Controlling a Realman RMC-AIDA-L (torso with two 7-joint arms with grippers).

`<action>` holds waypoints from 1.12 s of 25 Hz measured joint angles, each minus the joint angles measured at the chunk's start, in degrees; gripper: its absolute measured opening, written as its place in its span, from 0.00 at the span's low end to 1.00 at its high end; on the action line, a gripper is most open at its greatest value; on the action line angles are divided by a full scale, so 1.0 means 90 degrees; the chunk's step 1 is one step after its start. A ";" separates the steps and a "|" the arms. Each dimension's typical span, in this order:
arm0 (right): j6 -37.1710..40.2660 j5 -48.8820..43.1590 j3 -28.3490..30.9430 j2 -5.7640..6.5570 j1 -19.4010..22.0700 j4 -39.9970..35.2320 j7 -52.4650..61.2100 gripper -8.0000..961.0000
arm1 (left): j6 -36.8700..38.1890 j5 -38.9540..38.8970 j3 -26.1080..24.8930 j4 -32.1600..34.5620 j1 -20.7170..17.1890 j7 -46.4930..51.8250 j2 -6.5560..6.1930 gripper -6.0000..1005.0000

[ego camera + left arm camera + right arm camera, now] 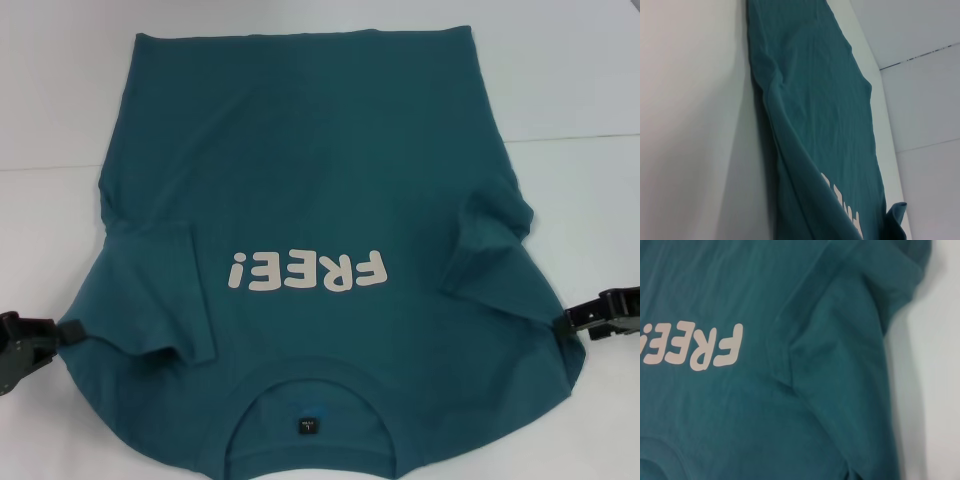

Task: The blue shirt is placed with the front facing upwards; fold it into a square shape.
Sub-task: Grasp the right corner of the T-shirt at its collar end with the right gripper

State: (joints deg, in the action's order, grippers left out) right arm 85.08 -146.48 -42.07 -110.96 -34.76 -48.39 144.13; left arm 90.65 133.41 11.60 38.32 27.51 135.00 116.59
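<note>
On the white table [580, 90] the blue shirt [310, 170] lies front-up; left gripper [68, 333] clenches one shoulder edge and right gripper [568, 320] is still part open at the other.

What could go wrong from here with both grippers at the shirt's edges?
The left gripper and right gripper sit at the very edges of the shirt, so a thin pinch may slip. The left sleeve is already folded inward and the right sleeve is bunched; lifting could trap those creases and spoil the square.
</note>
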 joint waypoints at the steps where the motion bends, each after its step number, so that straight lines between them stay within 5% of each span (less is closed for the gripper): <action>1: -0.0030 -0.0013 -0.0002 -0.0022 -0.0010 0.0000 0.0000 0.68 | -0.0006 0.0000 0.0000 0.0000 0.0000 0.0000 0.0002 0.04; 28: -0.0434 -0.0447 -0.0166 -0.0253 -0.0482 0.0499 0.0050 0.68 | -0.0073 -0.0009 -0.0009 -0.0079 -0.0021 -0.0037 0.0005 0.05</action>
State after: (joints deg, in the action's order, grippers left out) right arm 81.18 -150.50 -43.56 -113.24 -39.10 -43.89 144.58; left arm 89.99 133.33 11.52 37.61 27.32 134.67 116.63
